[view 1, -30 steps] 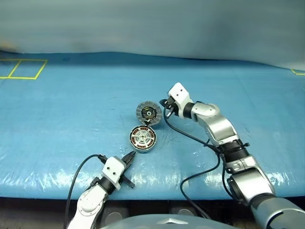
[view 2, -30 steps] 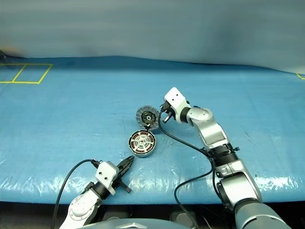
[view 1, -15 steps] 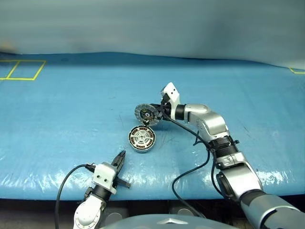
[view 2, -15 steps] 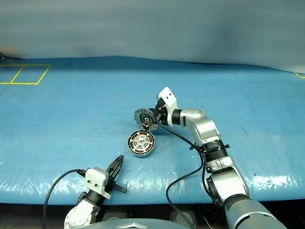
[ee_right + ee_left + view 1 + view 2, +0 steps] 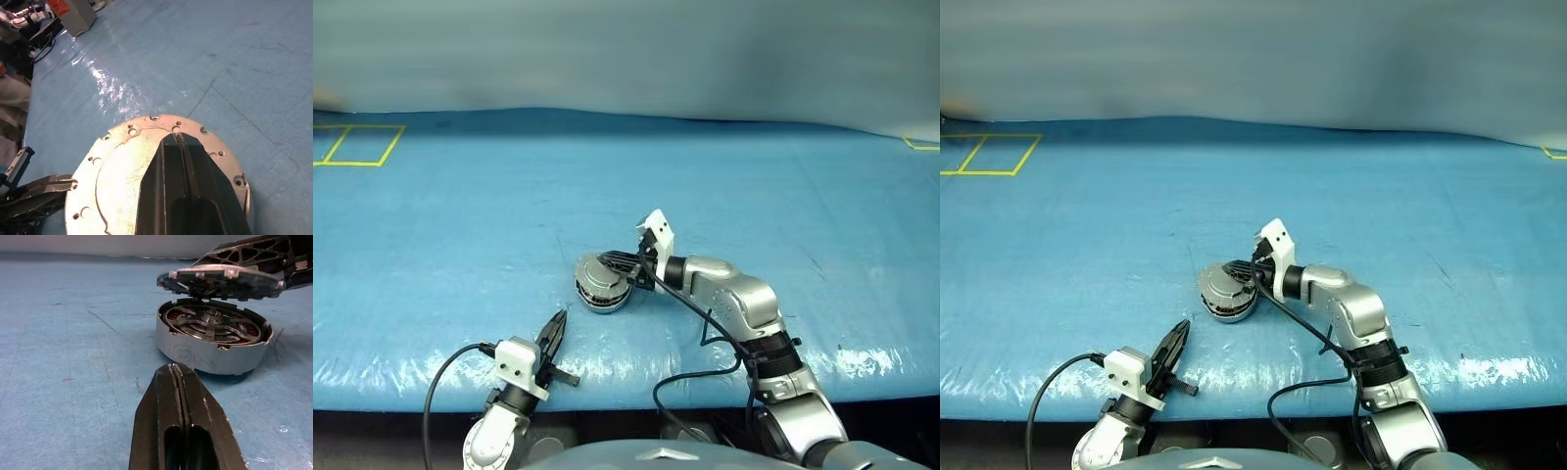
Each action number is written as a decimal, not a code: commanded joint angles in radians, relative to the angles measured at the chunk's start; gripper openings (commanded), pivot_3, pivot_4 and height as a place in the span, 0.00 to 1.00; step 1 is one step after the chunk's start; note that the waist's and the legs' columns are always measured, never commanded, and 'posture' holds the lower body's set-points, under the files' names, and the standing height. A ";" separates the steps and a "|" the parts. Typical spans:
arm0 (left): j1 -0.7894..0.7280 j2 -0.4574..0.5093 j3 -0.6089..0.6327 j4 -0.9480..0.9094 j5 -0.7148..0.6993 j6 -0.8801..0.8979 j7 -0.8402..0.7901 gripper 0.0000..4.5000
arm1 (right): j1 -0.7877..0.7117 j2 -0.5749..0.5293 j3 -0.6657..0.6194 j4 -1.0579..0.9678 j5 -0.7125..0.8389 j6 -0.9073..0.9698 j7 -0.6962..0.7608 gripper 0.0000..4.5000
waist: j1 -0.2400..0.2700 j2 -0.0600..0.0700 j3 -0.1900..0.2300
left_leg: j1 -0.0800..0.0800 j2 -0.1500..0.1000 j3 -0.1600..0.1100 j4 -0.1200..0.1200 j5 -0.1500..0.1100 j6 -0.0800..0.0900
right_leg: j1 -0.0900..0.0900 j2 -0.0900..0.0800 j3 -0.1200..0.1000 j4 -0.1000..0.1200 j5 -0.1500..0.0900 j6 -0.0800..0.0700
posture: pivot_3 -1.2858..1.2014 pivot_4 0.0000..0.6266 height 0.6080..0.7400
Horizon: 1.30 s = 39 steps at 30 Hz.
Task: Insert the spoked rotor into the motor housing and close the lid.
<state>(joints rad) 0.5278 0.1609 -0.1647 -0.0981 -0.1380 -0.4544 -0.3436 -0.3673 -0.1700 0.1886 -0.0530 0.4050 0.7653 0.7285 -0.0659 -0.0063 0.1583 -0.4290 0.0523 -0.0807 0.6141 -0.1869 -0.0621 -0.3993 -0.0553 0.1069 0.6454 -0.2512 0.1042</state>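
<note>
The step in hand is closing the lid (image 5: 222, 280). The right gripper (image 5: 636, 266), fingers pressed together and grasping nothing, lies on the lid's smooth outer face and holds it tilted just above the motor housing (image 5: 213, 339), near the middle of the blue table (image 5: 431, 235). The spoked rotor (image 5: 208, 323) appears to sit inside already. The left gripper (image 5: 555, 331) is clenched and empty, near the housing. Next, the lid needs an even push down until flat.

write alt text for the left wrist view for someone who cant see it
A round grey motor housing sits on a blue table cover with its spoked rotor seated inside, and its lid tilts half-closed just above it, pressed down by the right gripper. In the foreground the left gripper, fingers shut, points at the housing without touching it.
</note>
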 commanded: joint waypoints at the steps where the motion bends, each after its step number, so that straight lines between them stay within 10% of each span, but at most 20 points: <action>1: -0.005 0.002 0.006 0.007 -0.012 -0.037 -0.017 0.00 | 0.051 0.019 0.015 -0.043 0.010 0.006 -0.037 0.00 | 0.000 0.000 0.000 | 0.000 0.000 0.000 0.000 0.000 0.000 | 0.000 0.000 0.000 0.000 0.000 0.000 | 0.52 0.24 1.00; 25: -0.038 -0.003 -0.001 0.055 0.002 -0.053 -0.043 0.00 | 0.212 -0.124 0.068 -0.534 -0.119 0.050 -0.331 0.00 | 0.006 -0.002 -0.003 | -0.001 0.000 0.000 -0.001 0.000 0.000 | -0.002 0.000 0.000 -0.001 0.000 0.000 | 0.52 0.24 1.00; 39: -0.046 -0.002 -0.009 0.043 0.005 -0.032 -0.050 0.00 | 0.245 -0.041 0.223 -0.472 -0.233 -0.045 -0.433 0.85 | 0.005 -0.003 -0.003 | -0.001 0.000 0.000 0.000 0.000 0.000 | -0.007 0.000 0.000 -0.001 0.000 0.000 | 0.52 0.24 1.00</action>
<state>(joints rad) 0.4793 0.1597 -0.1681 -0.0434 -0.1355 -0.4847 -0.3933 -0.1128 -0.2223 0.3966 -0.5142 0.1819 0.7521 0.3007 -0.0608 -0.0090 0.1549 -0.4304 0.0525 -0.0803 0.6138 -0.1871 -0.0623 -0.4064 -0.0555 0.1071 0.6447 -0.2515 0.1039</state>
